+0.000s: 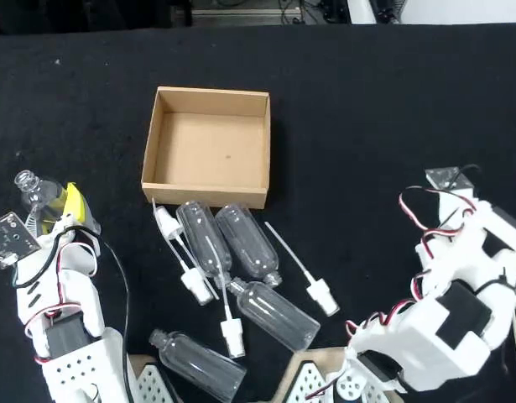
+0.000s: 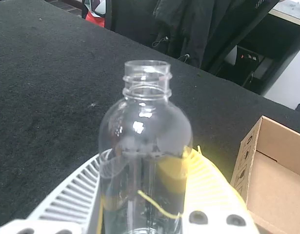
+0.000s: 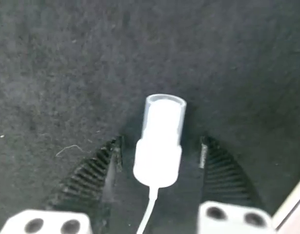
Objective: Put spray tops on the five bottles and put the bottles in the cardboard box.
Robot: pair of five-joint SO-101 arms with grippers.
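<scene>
Starting at the left gripper (image 2: 147, 157): its white and yellow jaws are closed on the body of the held bottle (image 2: 146, 122), which stands upright. The threaded neck is bare, with no top fitted.

The right gripper (image 3: 159, 142) has its jaws well apart. One spray top (image 3: 161, 124) sits between them with a gap visible on each side, so it is judged bracketed, not clamped. It rests on the table.

Outward, in the high view, the loose bottles (image 1: 247, 242) number four. They lie on their sides on the black table (image 1: 392, 101), all without tops. The loose spray tops (image 1: 321, 294) also number four and lie among and beside them, dip tubes attached. The cardboard box (image 1: 148, 151) sits at 12 o'clock from this cluster and holds nothing. The held bottle is at 9 o'clock from the cluster, and the right arm is at 4 o'clock.

Status, as a judgement: no bottle is capped and none is boxed. All five fittings and all five placements remain, and the first pairing is being prepared.
</scene>
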